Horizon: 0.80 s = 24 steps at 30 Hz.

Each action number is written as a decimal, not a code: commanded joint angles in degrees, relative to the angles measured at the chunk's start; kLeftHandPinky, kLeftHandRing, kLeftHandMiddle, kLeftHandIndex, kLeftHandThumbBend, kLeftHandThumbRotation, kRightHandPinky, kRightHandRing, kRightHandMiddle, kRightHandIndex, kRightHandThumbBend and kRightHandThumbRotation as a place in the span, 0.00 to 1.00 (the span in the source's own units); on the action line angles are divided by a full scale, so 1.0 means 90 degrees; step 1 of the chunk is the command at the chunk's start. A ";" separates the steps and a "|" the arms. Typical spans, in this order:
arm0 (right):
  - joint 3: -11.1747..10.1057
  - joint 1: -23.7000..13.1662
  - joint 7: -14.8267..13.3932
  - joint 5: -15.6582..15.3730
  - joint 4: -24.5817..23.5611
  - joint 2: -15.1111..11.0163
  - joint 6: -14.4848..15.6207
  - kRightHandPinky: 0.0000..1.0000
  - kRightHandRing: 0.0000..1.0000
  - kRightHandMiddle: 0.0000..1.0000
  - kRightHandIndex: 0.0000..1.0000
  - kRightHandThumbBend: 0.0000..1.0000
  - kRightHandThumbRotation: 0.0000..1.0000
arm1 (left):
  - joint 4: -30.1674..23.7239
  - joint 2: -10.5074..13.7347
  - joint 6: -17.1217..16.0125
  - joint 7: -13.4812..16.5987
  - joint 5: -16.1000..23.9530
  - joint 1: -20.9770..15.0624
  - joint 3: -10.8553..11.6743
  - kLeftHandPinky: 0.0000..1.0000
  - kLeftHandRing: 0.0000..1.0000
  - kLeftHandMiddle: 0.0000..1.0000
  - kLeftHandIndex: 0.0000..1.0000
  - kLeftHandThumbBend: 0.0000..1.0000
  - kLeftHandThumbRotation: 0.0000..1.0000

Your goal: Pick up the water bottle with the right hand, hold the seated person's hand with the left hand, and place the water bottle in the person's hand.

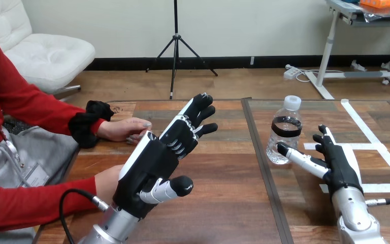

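Right hand [337,165] open just right of clear plastic water bottle [284,129], likely pre-grasp.
Left hand [155,162], well left of bottle, fingers straight, near person's hand [127,129] but held still.

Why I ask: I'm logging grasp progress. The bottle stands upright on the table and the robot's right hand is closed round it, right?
Not quite. The head view shows the bottle upright on the table, but the right hand is open beside it, fingers straight, not closed round it.
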 commanded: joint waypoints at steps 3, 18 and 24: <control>0.0108 -0.0698 -0.0057 -0.0106 0.0038 0.0056 0.0149 0.83 0.95 0.95 1.00 1.00 0.45 | -0.0239 0.0025 -0.0106 0.0030 -0.0077 -0.0086 0.0104 0.89 0.97 0.99 0.97 1.00 0.69; 0.0248 -0.0956 -0.0139 -0.0291 0.0064 0.0050 0.0260 0.81 0.92 0.94 1.00 1.00 0.44 | -0.0268 0.0035 -0.0136 0.0074 -0.0047 -0.0019 0.0091 0.89 0.97 0.99 0.97 1.00 0.69; 0.0258 -0.1020 -0.0119 -0.0307 0.0091 0.0054 0.0295 0.79 0.91 0.95 1.00 1.00 0.45 | -0.0294 0.0029 -0.0144 0.0084 -0.0043 0.0009 0.0081 0.89 0.96 0.99 0.97 1.00 0.69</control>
